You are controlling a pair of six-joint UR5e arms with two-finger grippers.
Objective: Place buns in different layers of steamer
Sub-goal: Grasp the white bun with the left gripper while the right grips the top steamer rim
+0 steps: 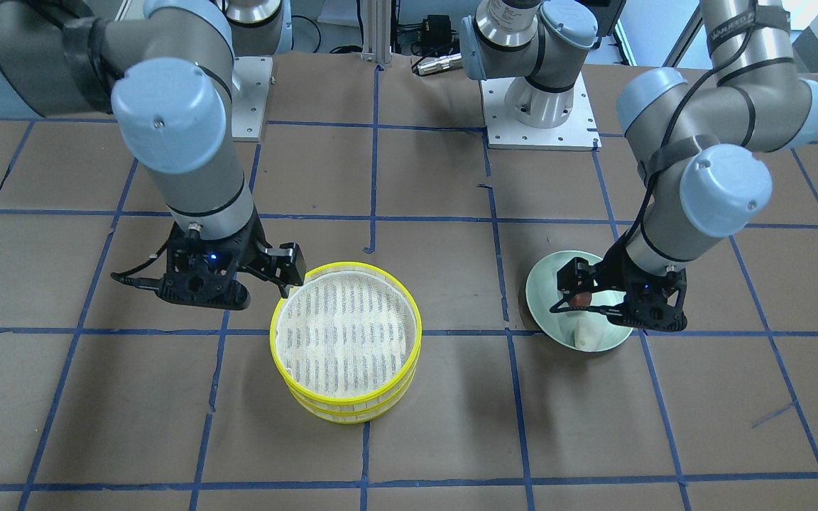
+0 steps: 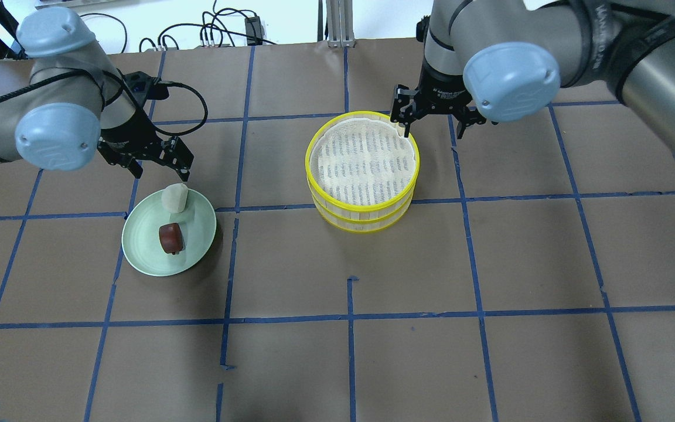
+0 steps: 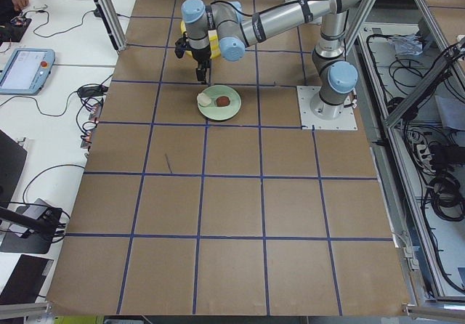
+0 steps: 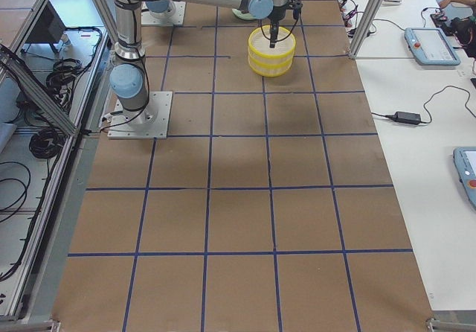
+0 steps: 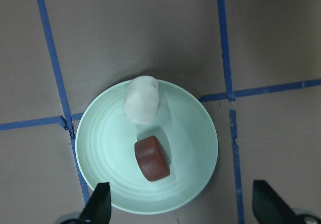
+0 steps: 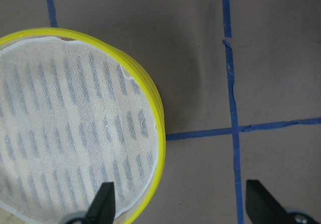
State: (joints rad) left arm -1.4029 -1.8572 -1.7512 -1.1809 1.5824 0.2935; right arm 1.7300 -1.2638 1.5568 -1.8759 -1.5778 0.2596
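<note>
My left gripper [image 2: 160, 172] hangs above the green plate [image 2: 144, 240] with its two fingers spread wide. It holds nothing. From my left wrist, the plate sits in the gap between my fingers, and its edge reaches close to both of them.

Both buns lie on that plate. The white bun [image 2: 174, 197] sits right at the plate's edge, on the side far from me. The red-brown bun [image 2: 171, 237] lies nearer the middle, just beside the white one with a thin gap between them.

My right gripper [image 2: 434, 120] is spread wide too and holds nothing. It hangs at the far right edge of the steamer [image 2: 361, 218]. One finger is over the yellow rim, just inside it above the white mesh. The other finger is out over the brown table [image 2: 490, 264]. I cannot tell if the first finger touches the rim.

The steamer is two yellow trays, the top layer [image 2: 364, 155] sitting on the bottom layer [image 2: 367, 225]. The top mesh faces up to me, wide and flat.

The plate and the steamer are well apart, with brown table and blue tape lines [image 2: 238, 176] between them.
</note>
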